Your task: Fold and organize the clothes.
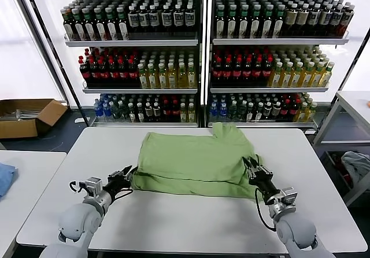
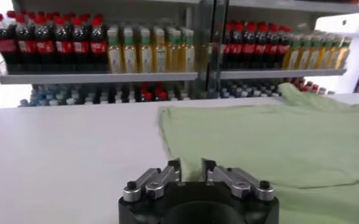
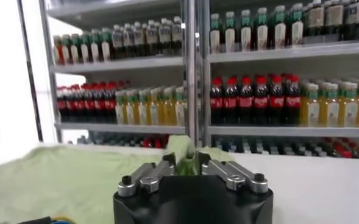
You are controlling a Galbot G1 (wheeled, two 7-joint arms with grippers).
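The light green T-shirt (image 1: 191,159) lies partly folded in the middle of the white table (image 1: 191,229), with one sleeve pointing toward the far edge. My left gripper (image 1: 128,174) is at the shirt's near left corner, low over the table. In the left wrist view the gripper (image 2: 192,167) has green fabric (image 2: 277,140) between its fingers. My right gripper (image 1: 250,164) is at the shirt's right edge. In the right wrist view the gripper's fingers are apart, with the shirt (image 3: 63,176) beyond them.
Shelves of bottles (image 1: 196,55) stand behind the table. A cardboard box (image 1: 23,116) sits on the floor at far left. A blue cloth (image 1: 4,177) lies on a side table at left. A grey-white bundle (image 1: 358,165) lies at right, below another table (image 1: 355,102).
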